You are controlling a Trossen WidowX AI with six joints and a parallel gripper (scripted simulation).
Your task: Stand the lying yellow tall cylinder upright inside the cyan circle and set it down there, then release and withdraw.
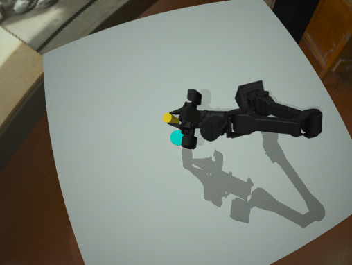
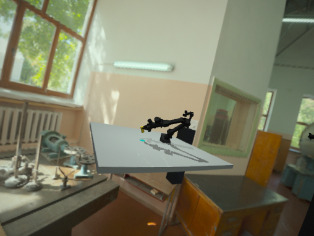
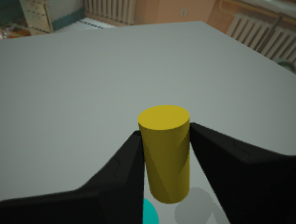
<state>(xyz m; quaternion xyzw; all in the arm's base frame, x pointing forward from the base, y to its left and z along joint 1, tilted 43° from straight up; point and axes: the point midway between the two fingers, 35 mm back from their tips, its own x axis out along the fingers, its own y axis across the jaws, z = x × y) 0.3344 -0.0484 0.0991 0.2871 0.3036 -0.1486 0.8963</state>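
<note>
The yellow tall cylinder [image 1: 167, 118] [image 2: 142, 130] [image 3: 169, 165] is held above the table, close to upright in the exterior view. My gripper [image 1: 169, 118] [image 2: 143, 128] [image 3: 164, 132] is shut on it, with one finger on each side near its upper end. The cyan circle [image 1: 176, 138] [image 2: 142, 140] [image 3: 150, 214] lies flat on the table, below the cylinder in the exterior view. In the top view the gripper covers its right edge. In the wrist view the left finger hides much of the circle.
The light grey table [image 1: 114, 156] [image 2: 117, 154] [image 3: 75, 90] bears the arm's base [image 1: 250, 93] [image 2: 165, 138]. Shadows of the arm fall across the table. The table's far edge shows at the top of the wrist view.
</note>
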